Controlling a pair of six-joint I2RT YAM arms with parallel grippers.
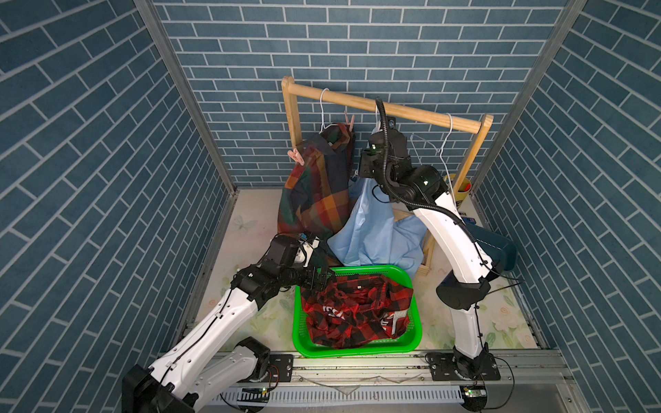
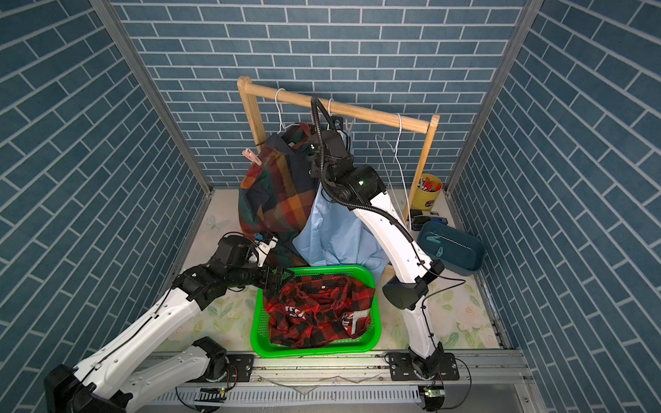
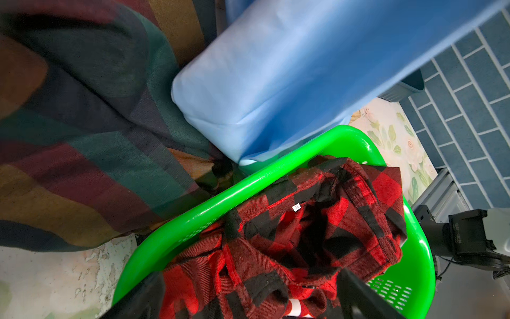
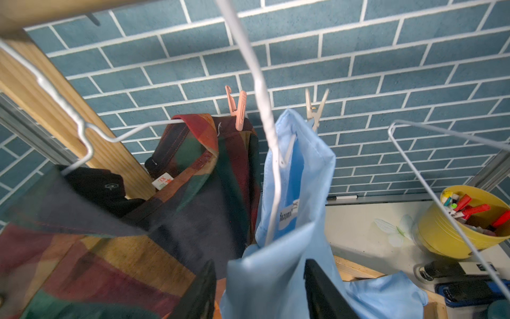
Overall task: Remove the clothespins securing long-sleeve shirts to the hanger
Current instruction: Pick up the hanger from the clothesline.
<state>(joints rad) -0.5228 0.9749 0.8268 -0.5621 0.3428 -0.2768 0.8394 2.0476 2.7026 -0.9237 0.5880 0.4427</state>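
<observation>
rack: wooden rack (image 1: 415, 111) at the back of the bench (image 1: 500, 314), three white wire hangers on its bar

plaid shirt: dark plaid shirt (image 1: 318, 193) hangs on the end hanger on the L arm's side, hem down near the bench

plaid pegs: rear pink peg (image 4: 237, 110) is clipped upright on the far shoulder. The front pink peg (image 1: 296, 157) is clipped on the near shoulder, sticking out sideways

blue shirt: light blue shirt (image 1: 372, 221) on the middle hanger, just beside the plaid one and touching it lower down

blue peg: pale peg (image 4: 316, 109) clipped upright on the blue shirt's far shoulder

3rd hanger: bare wire hanger (image 4: 414, 125) at the R arm's end of the bar

check shirt: red-black check shirt (image 1: 357, 311) w/ white lettering, crumpled in the green basket (image 1: 357, 348) at the front of the bench, off the rack

R tool: R tool (image 4: 260, 290) is up at the blue shirt's near shoulder, jaws partway apart w/ blue cloth between them. Can't tell if both fingers are against the cloth, or if it's actually pinching

L tool: L tool (image 3: 248, 301) is low over the basket's back corner, jaws spread wide, gripping nothing, check shirt right below

tub: dark blue tub (image 2: 465, 257) on the R arm's side of the bench, a couple of teal pegs (image 2: 439, 252) lying inside

cup: yellow cup (image 2: 427, 191) near the rack's post, red n white marker pens in it
</observation>
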